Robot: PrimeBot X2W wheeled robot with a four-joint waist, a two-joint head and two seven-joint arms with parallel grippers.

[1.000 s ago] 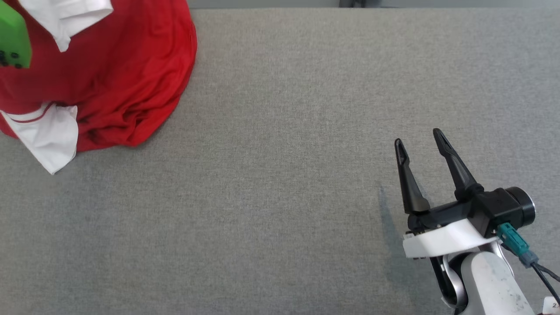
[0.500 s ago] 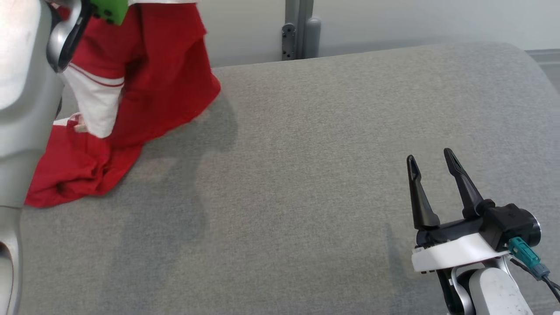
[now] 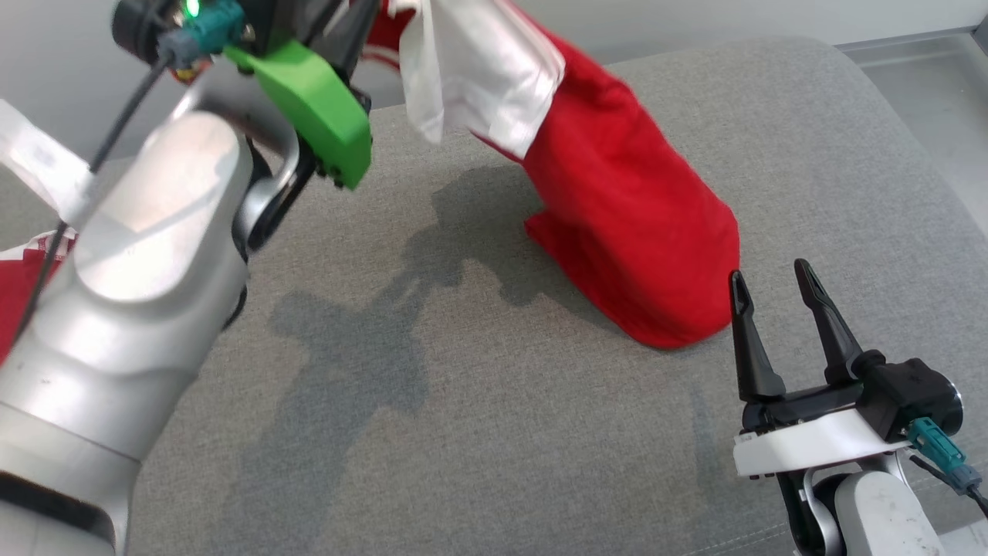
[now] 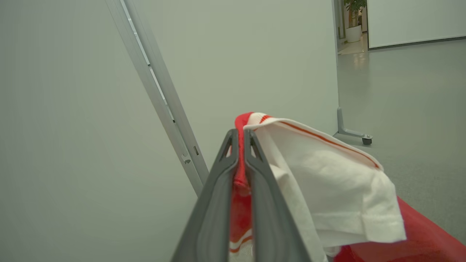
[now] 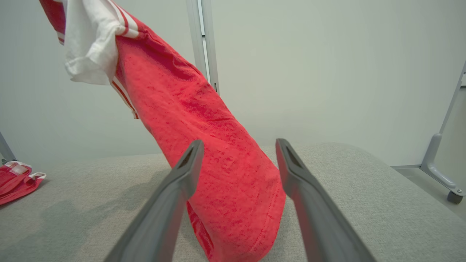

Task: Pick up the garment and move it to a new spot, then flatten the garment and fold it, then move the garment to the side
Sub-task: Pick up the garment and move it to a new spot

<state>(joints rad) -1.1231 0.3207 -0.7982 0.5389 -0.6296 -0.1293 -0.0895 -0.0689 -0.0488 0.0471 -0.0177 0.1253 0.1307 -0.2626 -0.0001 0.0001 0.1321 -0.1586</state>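
The garment [image 3: 633, 224] is a red shirt with white sleeves. It hangs slanted from the top of the head view, and its lower hem rests on the grey table [image 3: 478, 401]. My left gripper [image 3: 359, 23] is raised high at the upper left, behind its green wrist piece. In the left wrist view my left gripper [image 4: 240, 135] is shut on a red-and-white edge of the garment [image 4: 327, 185]. My right gripper [image 3: 769, 274] stands open just right of the hem, apart from it. Between its fingers, my right gripper [image 5: 239, 143] frames the hanging garment [image 5: 204, 109].
Another red and white cloth [image 5: 14, 180] lies at the table's far left, seen behind my left arm as a cloth [image 3: 15, 286]. The table's rounded right edge [image 3: 911, 154] drops to the floor. A pale wall with a metal post [image 5: 202, 43] stands behind.
The head camera has tilted. My left arm has lifted the garment off the table's left and swung it right, so the hem now lies near my right gripper, which stays open.
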